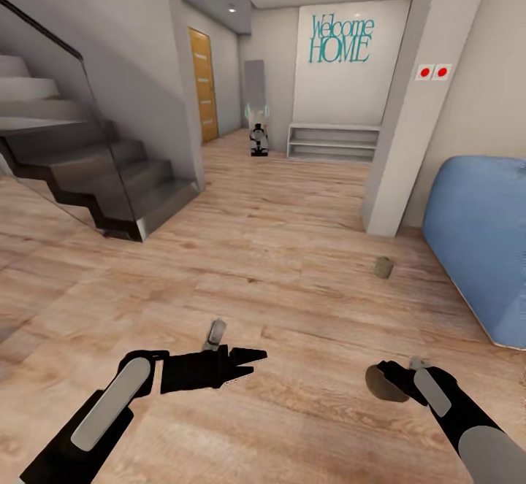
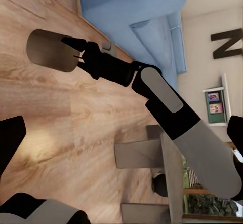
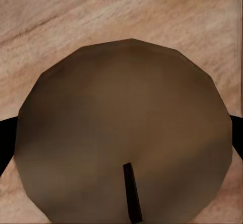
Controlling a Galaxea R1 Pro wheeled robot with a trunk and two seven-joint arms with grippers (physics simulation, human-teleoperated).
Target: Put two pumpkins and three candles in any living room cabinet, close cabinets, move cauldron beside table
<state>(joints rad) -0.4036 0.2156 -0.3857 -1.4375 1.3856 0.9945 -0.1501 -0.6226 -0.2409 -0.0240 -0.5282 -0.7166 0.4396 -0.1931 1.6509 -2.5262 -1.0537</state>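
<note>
My right gripper [image 1: 398, 380] is shut on a beige-tan candle [image 1: 378, 385], held low over the wood floor. The right wrist view shows this candle's [image 3: 121, 133] faceted round end and dark wick close up, with a black finger at each side. From the left wrist view the same candle [image 2: 50, 50] sits in the right gripper [image 2: 76, 57]. Another candle [image 1: 383, 267] lies on the floor near the blue sofa [image 1: 482, 236]. My left gripper [image 1: 248, 365] hovers open and holds nothing. The pumpkins and cabinet are out of view, but what looks like the cauldron shows by the grey furniture.
A dark staircase with a glass rail [image 1: 95, 177] stands at the left. A white wall pillar [image 1: 409, 104] rises beside the sofa. Down the hall are a low white shelf [image 1: 332, 141] and a small robot-like figure [image 1: 258, 137]. Grey furniture [image 2: 152, 153] shows under my right arm.
</note>
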